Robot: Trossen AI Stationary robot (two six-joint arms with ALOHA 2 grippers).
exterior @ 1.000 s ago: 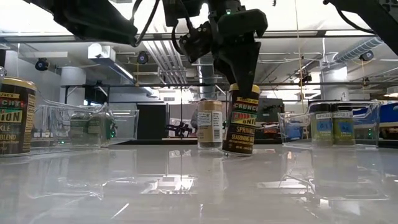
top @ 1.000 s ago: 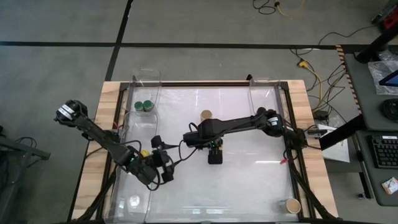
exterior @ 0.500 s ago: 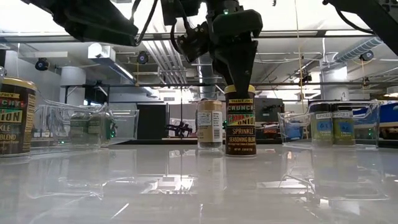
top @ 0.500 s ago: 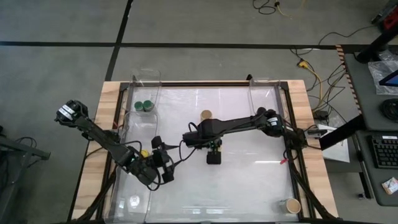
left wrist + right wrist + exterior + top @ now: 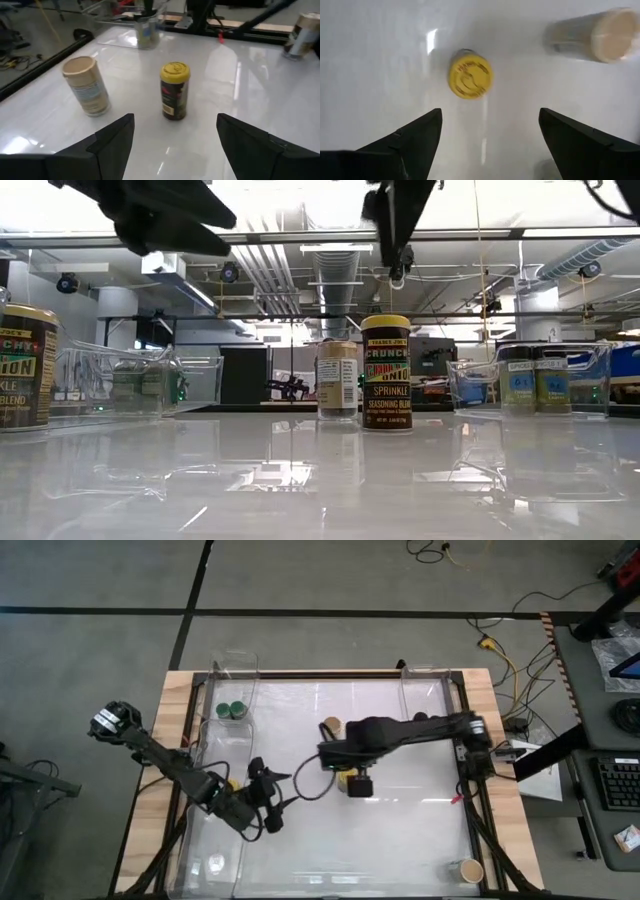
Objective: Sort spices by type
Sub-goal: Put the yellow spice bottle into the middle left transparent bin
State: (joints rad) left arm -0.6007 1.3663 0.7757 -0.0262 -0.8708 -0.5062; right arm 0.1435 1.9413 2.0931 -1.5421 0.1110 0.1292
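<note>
Since the earlier frames the right end effector (image 5: 398, 240) has let go of the yellow-lidded spice jar (image 5: 386, 373) and risen clear above it; its fingers now stand apart and empty, and the jar stands upright on the table (image 5: 420, 830) near the middle, just beside the tan-lidded jar (image 5: 337, 380). The left end effector (image 5: 175, 145) hovers on the left side of the table, aimed at the same pair, fingers spread wide and holding nothing. The jar looks light, rigid and smooth-sided, so it would probably slip under a loose pinch and tip if nudged near the lid; a grip across the body below the lid seems safest. There is open table all around the pair except where the neighbour stands. A clear bin (image 5: 232, 690) at the far left corner holds two green-lidded jars (image 5: 232, 710), a second clear bin (image 5: 425, 680) stands far right, and another tan-lidded jar (image 5: 470, 869) sits at the near right corner, well apart.
</note>
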